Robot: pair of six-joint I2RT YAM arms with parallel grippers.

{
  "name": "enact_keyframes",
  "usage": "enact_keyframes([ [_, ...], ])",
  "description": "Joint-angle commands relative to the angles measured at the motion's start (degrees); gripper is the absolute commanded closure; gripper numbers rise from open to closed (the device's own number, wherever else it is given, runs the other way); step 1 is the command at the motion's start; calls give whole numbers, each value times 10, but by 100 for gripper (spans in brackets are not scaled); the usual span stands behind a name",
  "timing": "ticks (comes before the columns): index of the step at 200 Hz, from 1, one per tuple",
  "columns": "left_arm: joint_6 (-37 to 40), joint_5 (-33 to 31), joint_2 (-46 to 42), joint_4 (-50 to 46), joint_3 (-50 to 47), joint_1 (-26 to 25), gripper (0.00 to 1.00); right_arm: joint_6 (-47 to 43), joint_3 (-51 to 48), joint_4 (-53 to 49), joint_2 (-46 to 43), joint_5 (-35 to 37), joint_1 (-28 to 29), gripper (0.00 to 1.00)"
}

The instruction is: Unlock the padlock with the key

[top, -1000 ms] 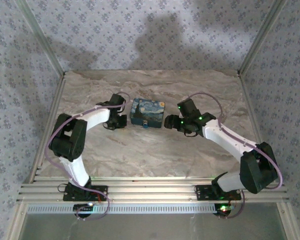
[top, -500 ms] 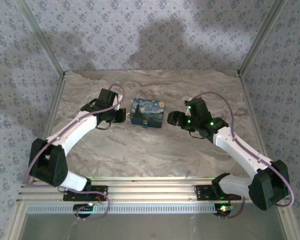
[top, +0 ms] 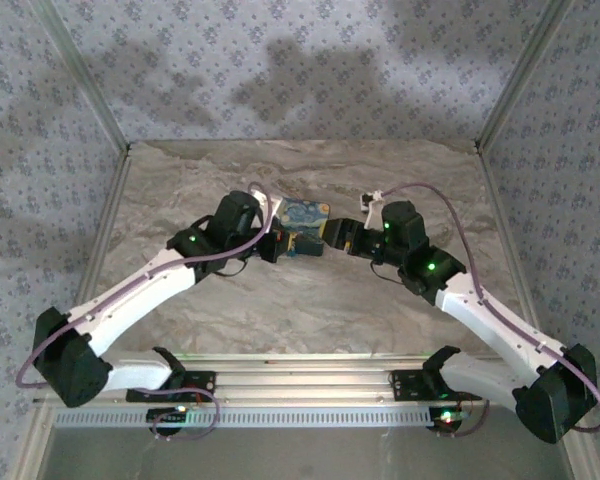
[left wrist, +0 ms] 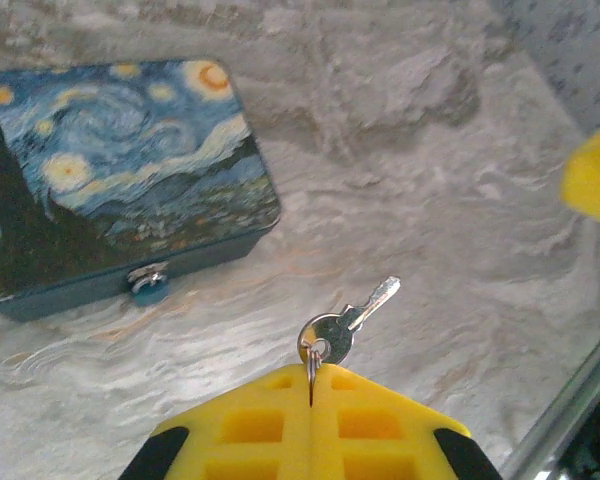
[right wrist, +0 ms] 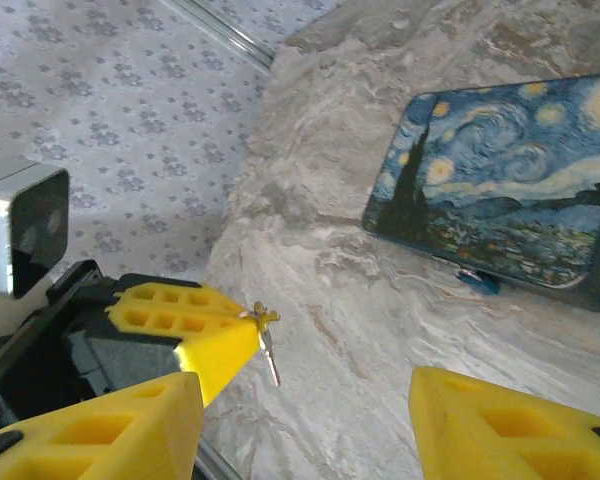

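Note:
The small silver key [left wrist: 345, 325] hangs by its ring from my left gripper [left wrist: 311, 372], whose yellow fingers are shut on the ring. In the right wrist view the same key [right wrist: 269, 352] dangles from the left gripper [right wrist: 242, 322]. The padlock [left wrist: 148, 283] is a tiny bluish piece with a metal bit on the front edge of the Starry Night box [left wrist: 110, 170], left of and beyond the key. It also shows as the padlock [right wrist: 477, 280] under the box [right wrist: 510, 180]. My right gripper [right wrist: 305, 390] is open and holds nothing. From above, left gripper [top: 273, 246] and right gripper [top: 333, 238] flank the box [top: 306, 222].
The box lies on a marble-patterned tabletop [top: 310, 300]. Patterned walls and metal frame posts [top: 505, 95] enclose the table at the back and sides. A yellow finger of the right gripper [left wrist: 595, 185] shows at the right edge of the left wrist view.
Both arms have swung in toward the box front. The left gripper moved right to the box's near-left corner with the key; the right gripper moved left toward it.

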Motion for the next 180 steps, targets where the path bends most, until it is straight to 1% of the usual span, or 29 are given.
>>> enact_keyframes([
  [1, -39, -13, -30, 40, -11, -5, 100, 7, -4, 35, -2, -9, 7, 37],
  [7, -41, -12, -33, 41, -12, -5, 100, 7, -4, 42, 1, -12, 9, 36],
  [29, -52, -1, -42, 51, -19, -6, 100, 13, -3, 64, 16, -21, 17, 35],
  [49, -60, 14, -46, 57, -24, -7, 100, 14, 1, 80, 28, -28, 23, 38],
  [71, -67, 33, -47, 59, -25, -7, 100, 14, 7, 88, 41, -30, 28, 38],
  [98, -75, 41, -54, 67, -30, -7, 100, 12, 18, 90, 60, -35, 36, 39],
  [120, -79, 44, -63, 77, -39, -7, 100, 12, 27, 92, 75, -36, 41, 45],
  [144, -77, 48, -66, 73, -40, -7, 100, 15, 32, 101, 87, -35, 47, 54],
  [180, -74, 50, -73, 68, -45, -6, 100, 12, 45, 105, 102, -42, 52, 59],
])
